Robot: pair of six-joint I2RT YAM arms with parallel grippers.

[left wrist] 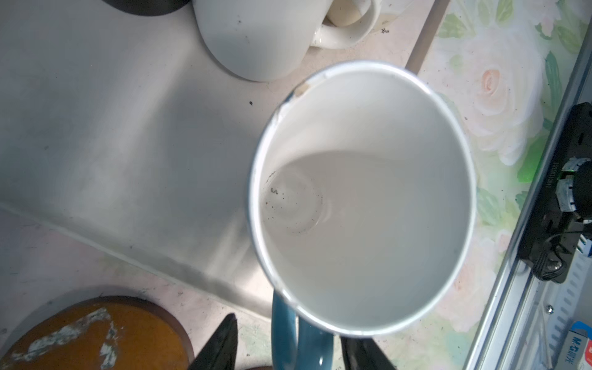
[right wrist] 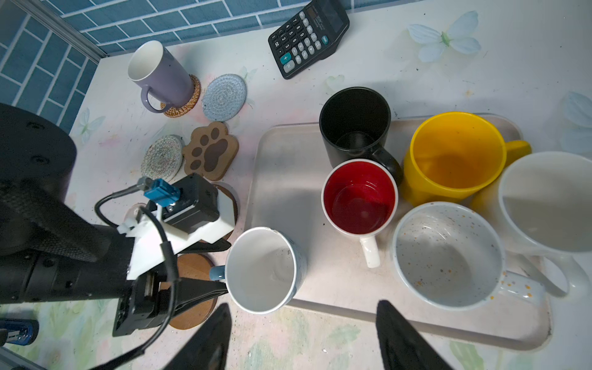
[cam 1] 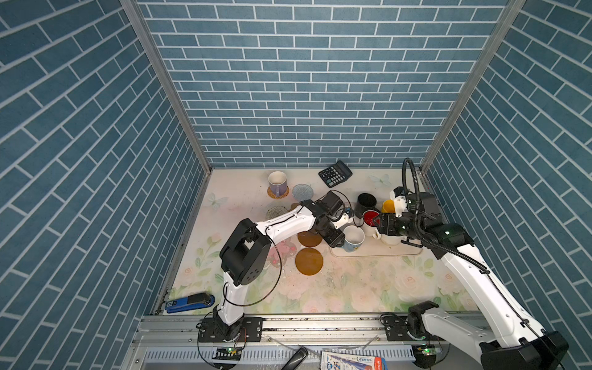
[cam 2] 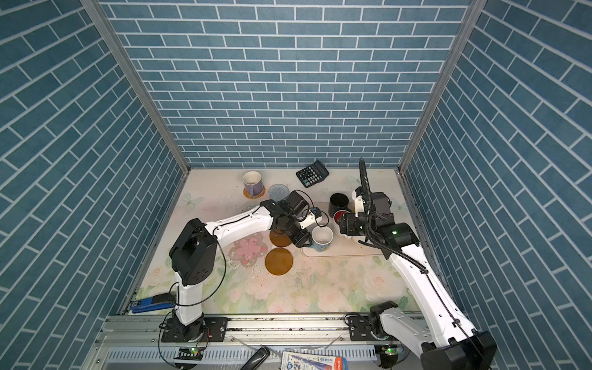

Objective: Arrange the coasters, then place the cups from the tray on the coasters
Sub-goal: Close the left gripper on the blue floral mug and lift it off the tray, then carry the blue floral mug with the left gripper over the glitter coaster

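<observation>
The pale blue mug (right wrist: pixel 262 269) stands at the tray's (right wrist: pixel 282 166) corner, its handle (right wrist: pixel 217 272) pointing at the left gripper (right wrist: pixel 227 267). Its open fingers (right wrist: pixel 198 288) sit either side of the handle, not squeezing. The right gripper (right wrist: pixel 302 306) hangs open, farther away.

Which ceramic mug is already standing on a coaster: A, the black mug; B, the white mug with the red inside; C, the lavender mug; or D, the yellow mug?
C: the lavender ceramic mug stands on the woven tan round coaster, while the other three stand on the cream-pink rectangular tray.
</observation>
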